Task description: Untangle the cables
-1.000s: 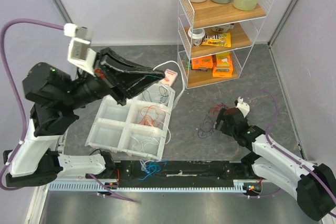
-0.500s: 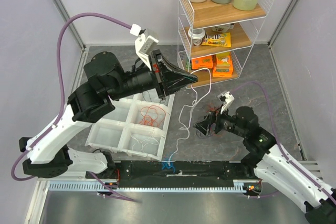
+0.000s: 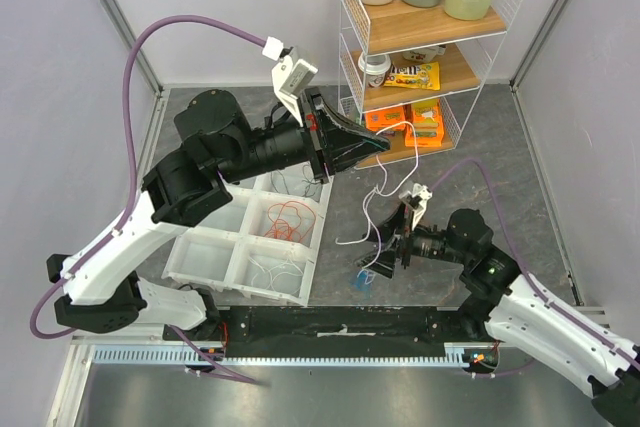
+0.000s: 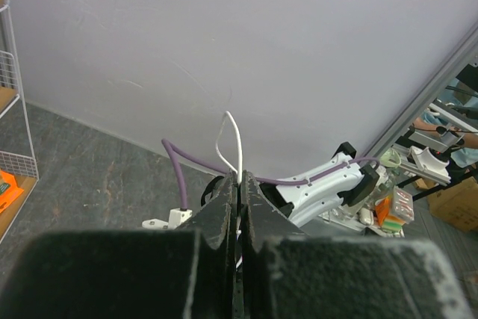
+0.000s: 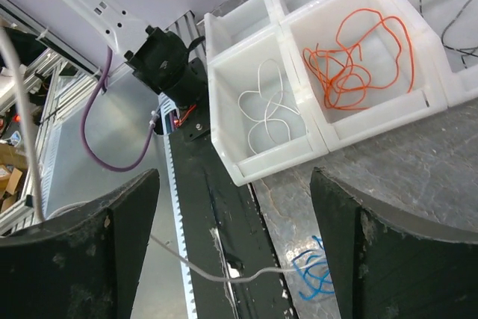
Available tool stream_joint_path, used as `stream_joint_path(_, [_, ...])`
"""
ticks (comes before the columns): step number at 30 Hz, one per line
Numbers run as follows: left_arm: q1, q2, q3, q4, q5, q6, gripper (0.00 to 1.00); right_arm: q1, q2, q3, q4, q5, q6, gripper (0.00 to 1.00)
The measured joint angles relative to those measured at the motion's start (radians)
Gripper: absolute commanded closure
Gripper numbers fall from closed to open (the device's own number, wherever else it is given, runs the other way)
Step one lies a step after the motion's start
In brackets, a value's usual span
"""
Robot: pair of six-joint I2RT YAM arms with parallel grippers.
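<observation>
My left gripper point(image 3: 378, 143) is raised in front of the shelf and shut on a thin white cable point(image 3: 372, 209). The cable hangs down in loops to the floor by my right gripper. In the left wrist view the jaws point(image 4: 240, 177) are pressed together with the white cable point(image 4: 237, 136) poking out above them. A small blue cable point(image 3: 364, 278) lies on the table; it also shows in the right wrist view point(image 5: 314, 273). My right gripper point(image 3: 386, 253) is open well above it, holding nothing point(image 5: 235, 240). The white cable point(image 5: 216, 275) crosses between its fingers.
A white compartment tray point(image 3: 196, 245) stands at the left, with an orange cable point(image 3: 290, 218), a white cable point(image 3: 267, 273) and a dark cable point(image 3: 297, 183) in separate cells. A wire shelf point(image 3: 420, 57) with bottles and snacks stands at the back. A black rail point(image 3: 340, 327) runs along the near edge.
My left gripper has moved right and down. The blue cable has slid from the black rail onto the table. My right gripper has moved up.
</observation>
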Motion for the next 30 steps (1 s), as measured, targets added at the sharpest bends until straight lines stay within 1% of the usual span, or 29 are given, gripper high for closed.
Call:
stream_joint_path(4, [0.0,0.005,0.007,0.001,0.0,0.0,0.98,0.045,0.077,-0.009,0.103,0.003,0.012,0.25])
stream_joint_path(5, [0.0,0.006,0.012,0.0,0.0,0.0,0.98,0.063,0.101,-0.011,0.124,0.006,0.013,0.26])
stream_joint_path(7, [0.0,0.007,0.022,0.0,0.0,0.0,0.98,0.092,0.145,-0.011,0.125,0.059,0.008,0.22])
stream_joint_path(9, [0.0,0.007,0.033,-0.001,-0.001,0.0,0.98,0.114,0.164,0.002,0.031,0.224,0.009,0.18])
stream_joint_path(12, [0.0,0.007,0.047,-0.001,-0.002,0.0,0.98,0.118,0.188,0.055,-0.209,0.562,0.042,0.17])
stream_joint_path(13, [0.0,0.007,0.05,-0.001,-0.003,0.001,0.98,0.116,0.19,0.067,-0.269,0.638,0.052,0.17])
stream_joint_path(15, [0.0,0.005,0.051,-0.003,-0.007,0.001,0.98,0.114,0.174,0.074,-0.365,0.736,0.064,0.17])
stream_joint_path(20, [0.0,0.005,0.051,-0.005,-0.027,0.002,0.98,0.117,0.1,0.081,-0.484,0.75,0.068,0.18])
stream_joint_path(25, [0.0,0.004,0.051,-0.006,-0.029,0.002,0.98,0.126,0.093,0.174,-0.618,0.766,0.092,0.18])
stream_joint_path(27, [0.0,0.004,0.051,-0.006,-0.031,0.002,0.98,0.127,0.101,0.225,-0.664,0.771,0.097,0.16])
stream_joint_path(30, [0.0,0.003,0.051,-0.008,-0.037,0.005,0.98,0.128,0.101,0.268,-0.673,0.718,0.069,0.16])
